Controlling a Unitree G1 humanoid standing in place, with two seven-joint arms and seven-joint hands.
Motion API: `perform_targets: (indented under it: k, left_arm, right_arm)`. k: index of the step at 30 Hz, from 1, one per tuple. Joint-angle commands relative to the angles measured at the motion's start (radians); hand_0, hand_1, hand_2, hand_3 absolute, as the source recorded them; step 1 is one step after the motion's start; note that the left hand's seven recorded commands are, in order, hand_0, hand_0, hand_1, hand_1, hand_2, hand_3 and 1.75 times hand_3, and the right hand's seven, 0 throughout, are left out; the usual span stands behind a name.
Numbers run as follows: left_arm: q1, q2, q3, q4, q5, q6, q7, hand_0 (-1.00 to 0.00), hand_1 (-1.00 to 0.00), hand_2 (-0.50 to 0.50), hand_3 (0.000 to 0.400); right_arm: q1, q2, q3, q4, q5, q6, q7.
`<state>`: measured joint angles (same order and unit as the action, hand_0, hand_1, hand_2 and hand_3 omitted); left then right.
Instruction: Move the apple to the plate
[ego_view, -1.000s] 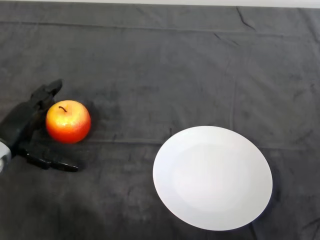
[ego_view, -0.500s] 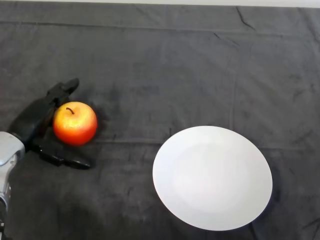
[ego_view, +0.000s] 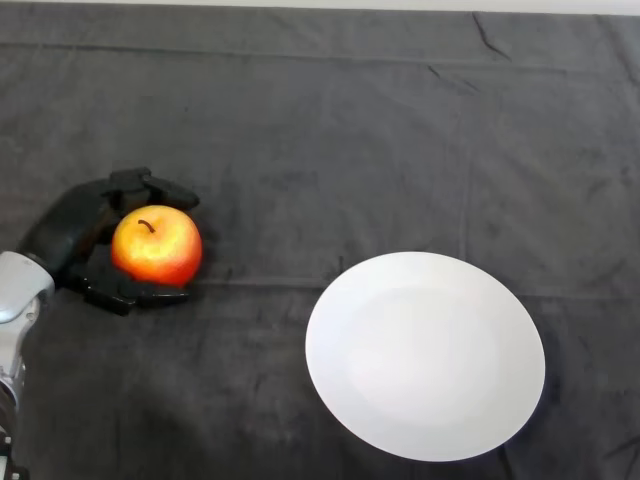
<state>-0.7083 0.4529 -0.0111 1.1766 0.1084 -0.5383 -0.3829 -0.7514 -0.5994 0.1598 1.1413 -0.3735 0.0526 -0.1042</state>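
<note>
Left hand (ego_view: 72, 232) curled around red-yellow apple (ego_view: 156, 246), fingers above, thumb below. Grasp looks done. Apple on cloth inside hand. White plate (ego_view: 425, 355) well right, bare; carry and release left.

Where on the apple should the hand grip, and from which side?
Across its widest middle, coming from the left side. The apple sits upright, stem up, so its round flanks are free. The hand is already there, fingers curled over the far side and thumb under the near side, the plate lying to the right.
</note>
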Motion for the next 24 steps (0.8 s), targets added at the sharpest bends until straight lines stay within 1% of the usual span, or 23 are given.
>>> perform_targets:
  k: [1,6,7,8,13,20,24]
  left_arm:
    - [-0.039,0.017,-0.04,0.005,0.036,0.002,-0.009,-1.0,-0.95,-0.03,0.4]
    - [-0.07,0.015,-0.044,-0.007,0.047,0.013,0.016,-1.0,-0.96,-0.02,0.4]
    - [-0.076,0.013,-0.045,-0.013,0.049,0.013,0.024,-1.0,-0.99,-0.01,0.4]
    - [-0.08,0.01,-0.047,-0.019,0.052,0.012,0.034,-1.0,-1.0,0.0,0.4]
    - [-0.091,-0.012,-0.056,-0.074,0.07,0.008,0.091,-1.0,-1.0,0.0,0.4]
    - [-0.062,-0.062,-0.083,-0.203,0.104,-0.014,0.18,-1.0,-1.0,0.0,0.4]
    - [-0.04,-0.091,-0.105,-0.278,0.123,-0.022,0.215,-1.0,-1.0,0.0,0.4]
  right_arm:
    - [0.025,-0.007,-0.0087,0.022,0.0064,-0.005,0.0025]
    - [0.025,-0.007,-0.0087,0.022,0.0064,-0.005,0.0024]
    - [0.025,-0.007,-0.0087,0.022,0.0064,-0.005,0.0024]
    - [0.025,-0.007,-0.0087,0.022,0.0064,-0.005,0.0024]
    - [0.025,-0.007,-0.0087,0.022,0.0064,-0.005,0.0024]
    - [0.026,-0.007,-0.0088,0.02,0.0067,-0.005,0.0024]
    - [0.028,-0.007,-0.009,0.018,0.007,-0.004,0.0026]
